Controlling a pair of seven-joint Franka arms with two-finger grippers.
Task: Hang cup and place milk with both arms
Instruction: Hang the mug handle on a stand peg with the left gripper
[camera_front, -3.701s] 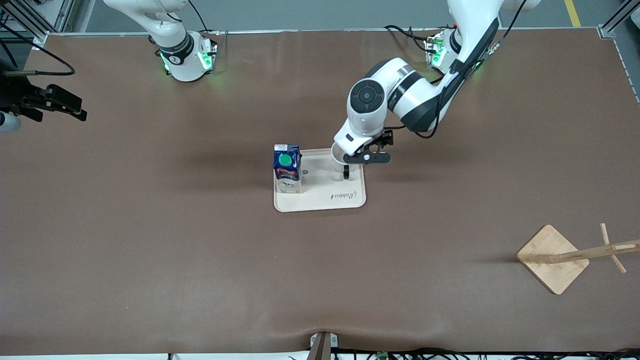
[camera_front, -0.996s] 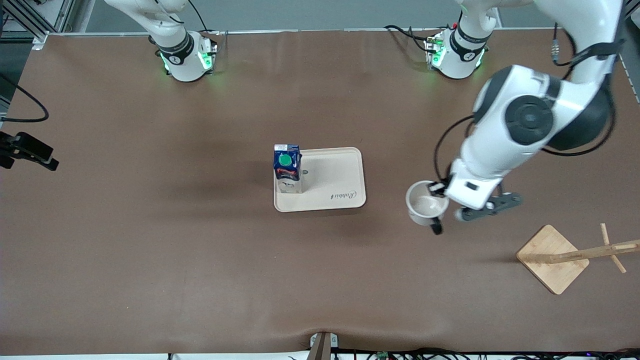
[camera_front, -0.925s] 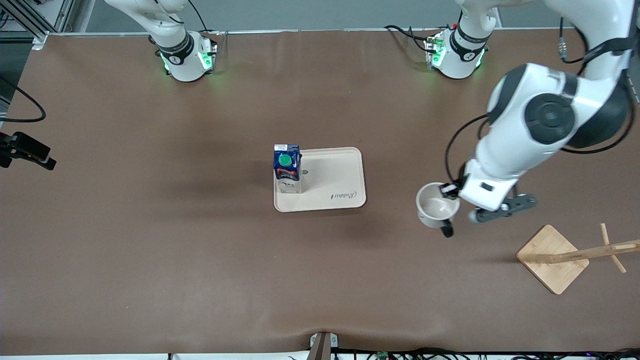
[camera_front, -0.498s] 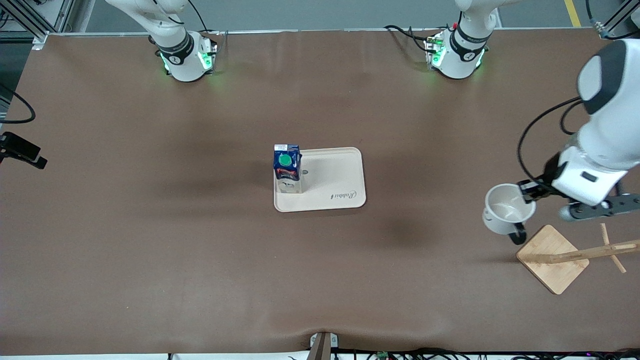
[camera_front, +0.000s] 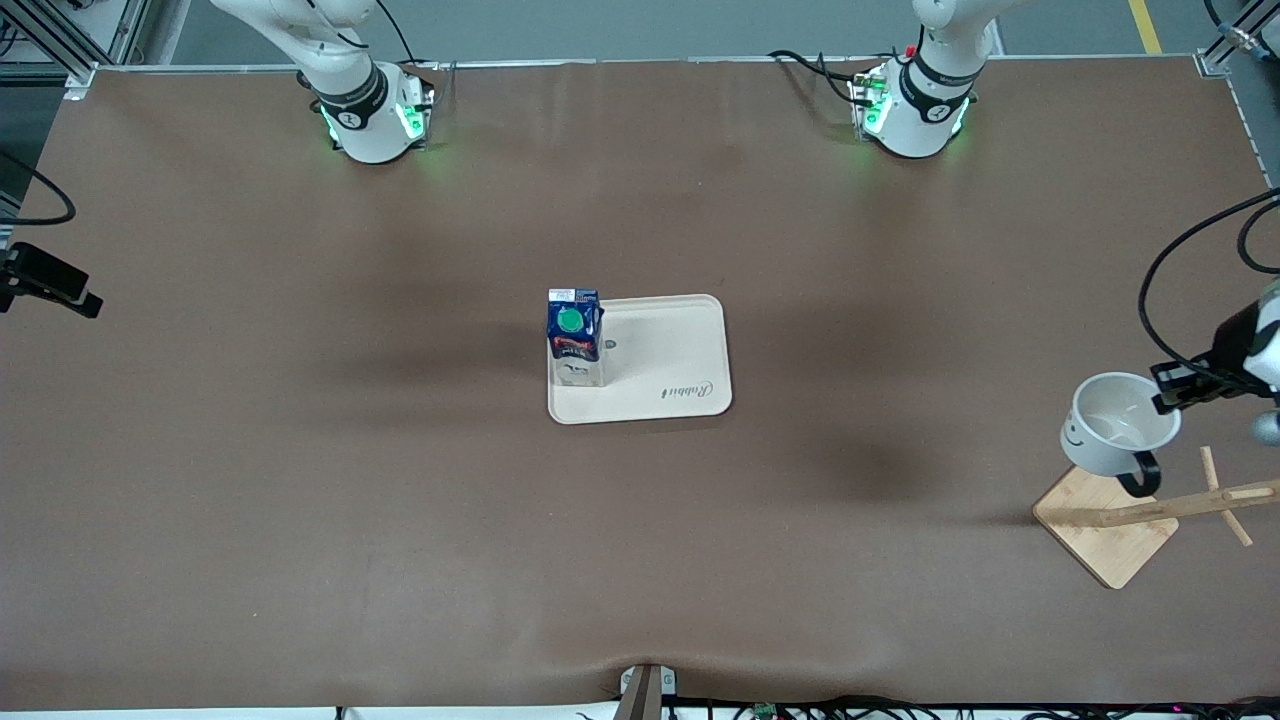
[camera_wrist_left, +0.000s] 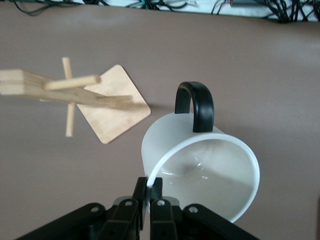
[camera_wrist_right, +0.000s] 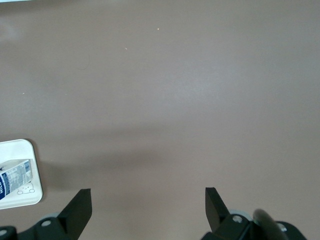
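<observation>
Here the left end effector (camera_wrist_left: 149, 200) is up in the air at the left arm's end of the table (camera_front: 400, 520), its fingers pinched together on the rim of the cup (camera_front: 1113, 423). The cup hangs from that grip with its mouth turned up toward the front camera, the black handle (camera_front: 1140, 476) pointing down toward the wooden rack (camera_front: 1150, 512) and the smiley face just showing on its side. In the left wrist view the cup's white wall is clamped between the two fingers (camera_wrist_left: 141, 196), and the rack's square base (camera_wrist_left: 114, 110) and its pegged post (camera_wrist_left: 60, 90) lie beside the cup, not touching it. The cup is over the edge of the rack's base that lies farther from the front camera. The milk (camera_front: 574, 336) stands upright at the middle of the table on a cream tray (camera_front: 670, 360), at the tray's edge toward the right arm's end. The right end effector (camera_wrist_right: 147, 207) waits over bare table at the right arm's end, its fingers wide apart and holding nothing; its wrist view catches the tray's corner (camera_wrist_right: 20, 150) and the milk (camera_wrist_right: 15, 180) at the edge.
</observation>
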